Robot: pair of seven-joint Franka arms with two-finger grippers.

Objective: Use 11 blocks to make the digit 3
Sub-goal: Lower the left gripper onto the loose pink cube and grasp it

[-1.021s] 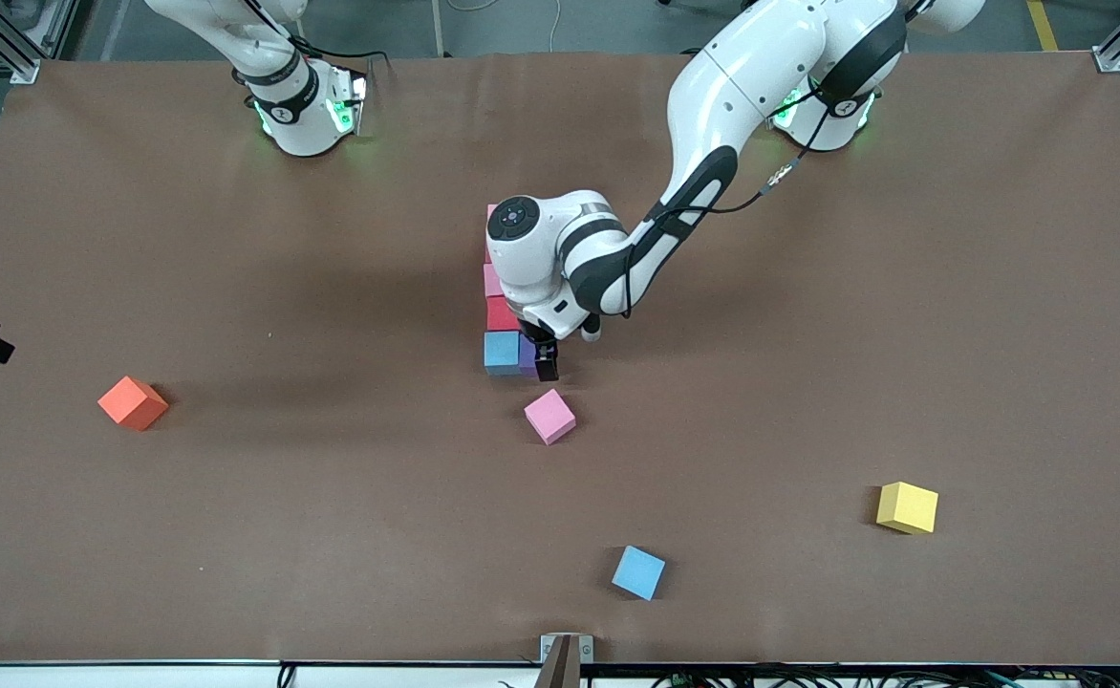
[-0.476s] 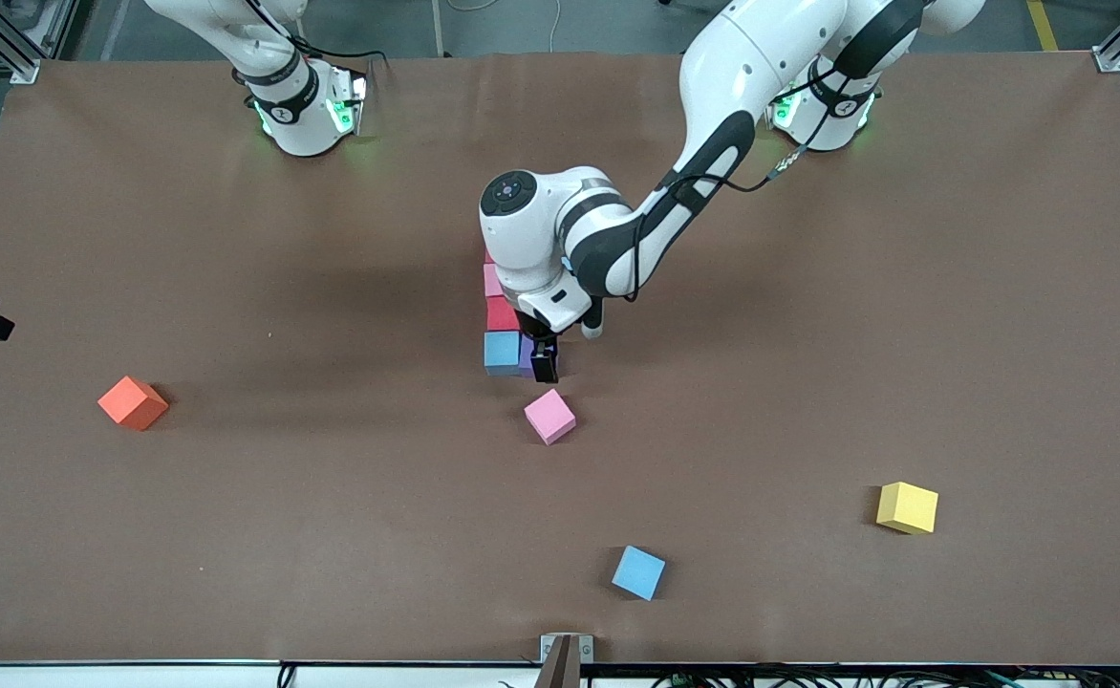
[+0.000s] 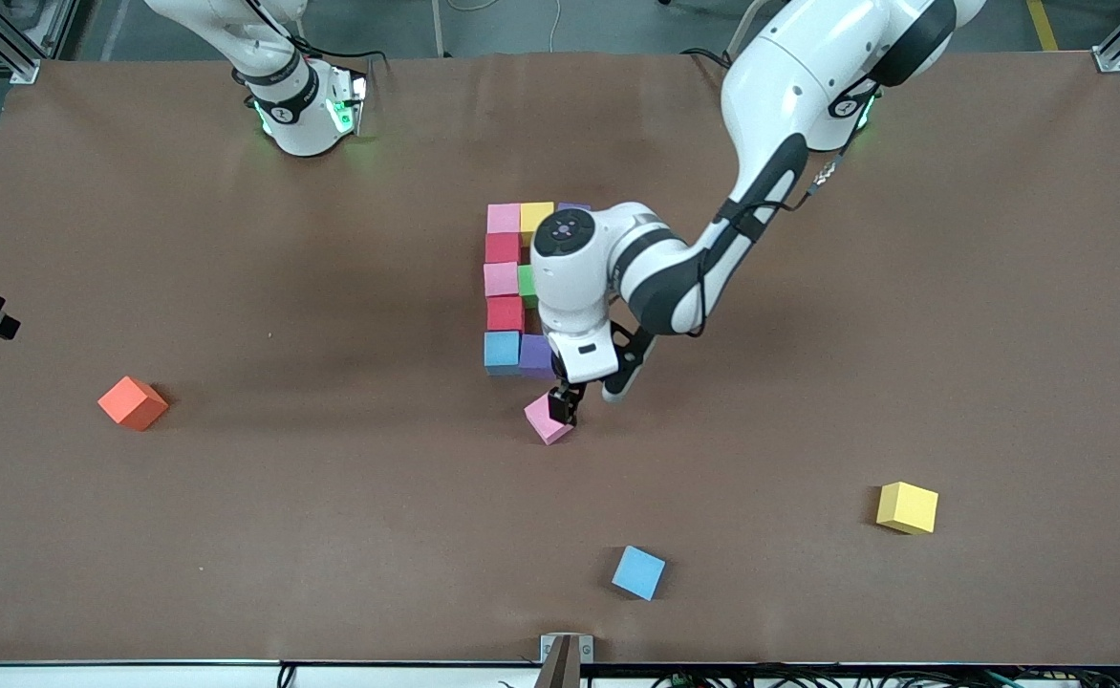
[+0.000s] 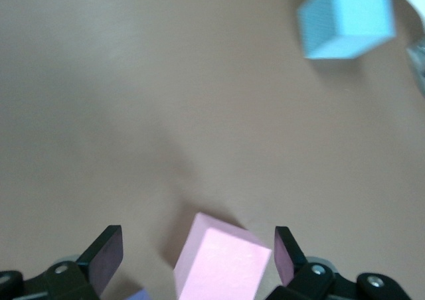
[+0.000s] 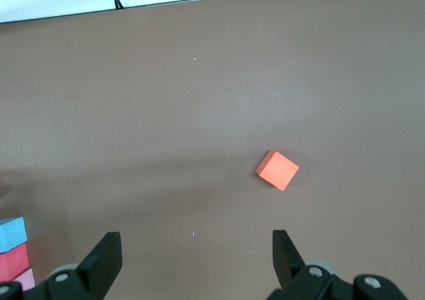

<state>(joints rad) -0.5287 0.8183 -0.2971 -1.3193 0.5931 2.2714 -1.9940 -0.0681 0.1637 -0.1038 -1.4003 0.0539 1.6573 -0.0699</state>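
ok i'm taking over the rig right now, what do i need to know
Left gripper: open, still above the loose pink block, not yet closed.
Right gripper: open, holding nothing; that arm waits by its base.
Done: a joined figure of at least eight blocks at mid-table, partly hidden by the left arm.
Left: add the pink block, likely beside the purple one; a loose blue and yellow block lie nearer the front camera.
The orange cube stays out.

loose block (image 3: 547,422) just beside cluster (image 3: 507,287)
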